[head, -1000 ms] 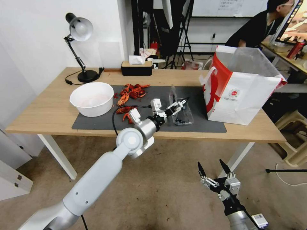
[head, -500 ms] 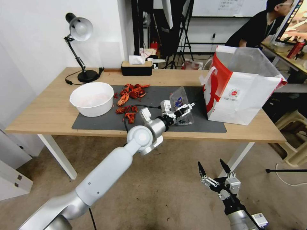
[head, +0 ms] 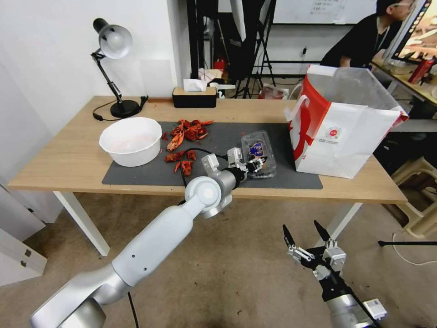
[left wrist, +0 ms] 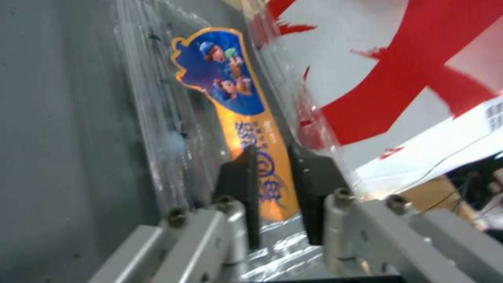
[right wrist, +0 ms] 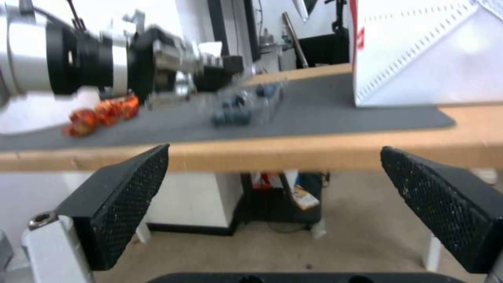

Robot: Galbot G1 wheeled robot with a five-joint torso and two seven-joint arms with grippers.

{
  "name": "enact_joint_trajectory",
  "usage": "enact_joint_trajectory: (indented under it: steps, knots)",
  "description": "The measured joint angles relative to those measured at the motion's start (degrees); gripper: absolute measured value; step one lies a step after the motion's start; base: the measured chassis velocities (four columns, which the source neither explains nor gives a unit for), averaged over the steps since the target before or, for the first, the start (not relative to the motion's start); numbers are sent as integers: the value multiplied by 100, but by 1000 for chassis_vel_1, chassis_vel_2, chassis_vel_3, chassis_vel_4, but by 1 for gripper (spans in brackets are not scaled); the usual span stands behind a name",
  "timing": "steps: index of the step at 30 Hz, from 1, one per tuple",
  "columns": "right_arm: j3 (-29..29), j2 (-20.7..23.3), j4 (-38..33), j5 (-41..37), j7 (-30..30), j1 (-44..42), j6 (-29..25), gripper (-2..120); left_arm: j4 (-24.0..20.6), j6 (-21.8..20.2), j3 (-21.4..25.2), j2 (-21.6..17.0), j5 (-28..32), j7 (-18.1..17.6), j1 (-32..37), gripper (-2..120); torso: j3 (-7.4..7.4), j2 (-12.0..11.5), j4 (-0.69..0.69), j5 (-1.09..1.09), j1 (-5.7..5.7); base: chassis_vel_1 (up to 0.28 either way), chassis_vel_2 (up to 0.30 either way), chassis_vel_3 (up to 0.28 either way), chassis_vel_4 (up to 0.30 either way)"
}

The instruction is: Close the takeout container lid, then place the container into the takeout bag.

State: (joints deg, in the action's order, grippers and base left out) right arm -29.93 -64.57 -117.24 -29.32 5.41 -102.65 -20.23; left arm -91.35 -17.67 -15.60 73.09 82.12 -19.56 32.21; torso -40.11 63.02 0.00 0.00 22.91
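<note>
We see the room evenly and brightly lit from above, with soft, faint shadows under the table [head: 68, 164]. Straight lines bow toward the head view's edges. Our left wrist view is smeared: the lid [left wrist: 210, 118] and its sticker are soft, with pale glare on the clear plastic. In the right wrist view the table's contents blur, while the textured fingers [right wrist: 125, 204] stay sharp.
</note>
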Motion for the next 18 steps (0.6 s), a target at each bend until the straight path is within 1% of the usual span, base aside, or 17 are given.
enact_joint_trajectory:
  steps: [2, 3, 5, 6, 9, 10, 13, 14, 17, 18]
  knots:
    - [-17, 19, -32, -47, 20, 12, 42, 100, -5, -26, -9, -7, -19, -16, -9, 10, 0, 0, 0, 1, 0, 0, 0, 0, 0]
    - [-92, 101, -156, -244, 104, 62, 198, 100, -10, -103, -35, -23, -64, -52, -31, 2, 0, 0, 0, 1, 0, 0, 0, 0, 0]
    - [-211, 226, -315, -575, 201, 121, 418, 100, -10, -194, -76, -42, -140, -82, -53, 0, 0, 0, 0, 0, 0, 0, 0, 0, 0]
    - [-211, 226, -315, -575, 201, 121, 418, 100, -10, -194, -76, -42, -140, -82, -53, 0, 0, 0, 0, 0, 0, 0, 0, 0, 0]
    - [-513, 555, -556, -1453, 307, 388, 834, 100, 1, -307, -167, -74, -240, -101, -80, 0, 0, 0, -1, 1, 0, 0, 0, 0, 0]
    - [-513, 555, -556, -1453, 307, 388, 834, 100, 1, -307, -167, -74, -240, -101, -80, 0, 0, 0, -1, 1, 0, 0, 0, 0, 0]
    - [-688, 847, -646, -2439, 255, 804, 1186, 100, 5, -305, -179, -86, -246, -105, -90, 0, 0, 0, -1, 1, 0, 0, 0, 0, 0]
    - [-688, 847, -646, -2439, 255, 804, 1186, 100, 5, -305, -179, -86, -246, -105, -90, 0, 0, 0, -1, 1, 0, 0, 0, 0, 0]
    - [-733, 1213, -664, -3527, -133, 1455, 1585, 100, 10, -283, -146, -111, -242, -108, -98, 0, -1, 0, 1, 2, 0, 0, 0, 0, 0]
    - [-733, 1213, -664, -3527, -133, 1455, 1585, 100, 10, -283, -146, -111, -242, -108, -98, 0, -1, 0, 1, 2, 0, 0, 0, 0, 0]
